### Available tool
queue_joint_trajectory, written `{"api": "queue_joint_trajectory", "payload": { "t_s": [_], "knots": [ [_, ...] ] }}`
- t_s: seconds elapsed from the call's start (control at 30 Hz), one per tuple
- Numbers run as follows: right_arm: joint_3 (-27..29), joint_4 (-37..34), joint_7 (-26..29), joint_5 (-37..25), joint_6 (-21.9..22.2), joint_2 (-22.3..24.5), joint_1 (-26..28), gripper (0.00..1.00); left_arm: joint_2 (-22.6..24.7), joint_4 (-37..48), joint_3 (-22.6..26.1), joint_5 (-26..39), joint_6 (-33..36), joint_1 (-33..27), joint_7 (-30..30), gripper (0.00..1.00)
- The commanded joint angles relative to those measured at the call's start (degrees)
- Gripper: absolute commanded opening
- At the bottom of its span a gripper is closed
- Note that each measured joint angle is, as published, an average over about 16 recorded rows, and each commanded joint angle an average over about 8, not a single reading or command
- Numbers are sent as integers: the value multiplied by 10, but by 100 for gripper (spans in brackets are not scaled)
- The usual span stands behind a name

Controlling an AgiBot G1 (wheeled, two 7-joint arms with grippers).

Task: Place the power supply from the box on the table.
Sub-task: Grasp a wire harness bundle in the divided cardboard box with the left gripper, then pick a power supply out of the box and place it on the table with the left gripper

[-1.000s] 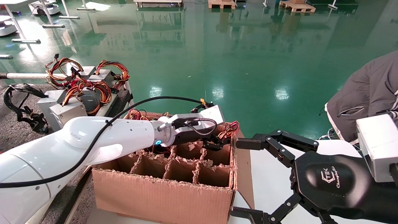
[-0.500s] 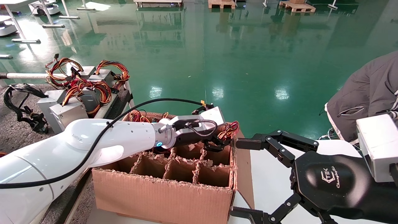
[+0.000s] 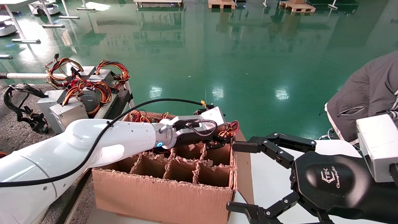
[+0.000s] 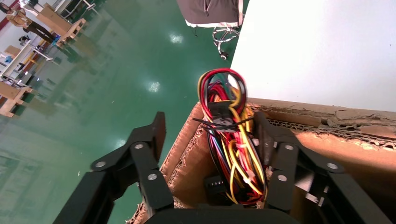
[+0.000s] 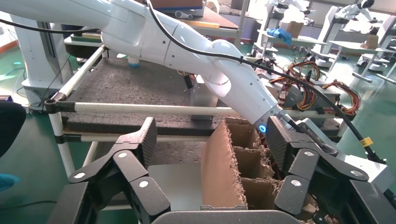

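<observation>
The left gripper reaches across the box to its far right corner cell, where the wire bundle of the power supply sticks up above the rim. In the left wrist view the fingers are spread, with the red, yellow and black wires standing between them, close against one finger and apart from the other; the metal body of the unit is hidden down in the cell. The wires are not pinched.

The right gripper hangs just beside the box's right wall, over the smooth white tabletop, with its fingers wide apart and holding nothing. From the right wrist view, the box's near wall stands between those spread fingers.

Other power supplies with coloured wires sit on the table near its far right corner, beside the white pipe rail. One unit with black cables lies left of them. Most cells along the box's near edge show only torn cardboard dividers.
</observation>
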Motion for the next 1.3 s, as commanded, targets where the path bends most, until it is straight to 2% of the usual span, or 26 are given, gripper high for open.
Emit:
{"api": "queue_joint_trajectory", "payload": {
  "t_s": [0.03,0.77,1.3],
  "knots": [
    [0,0,0,0,0,0,0,0,1,4,1,-4,2,0,3,0],
    [0,0,0,0,0,0,0,0,10,36,1,-33,31,-3,20,0],
    [0,0,0,0,0,0,0,0,-8,44,-32,-78,90,-10,51,0]
  ]
}}
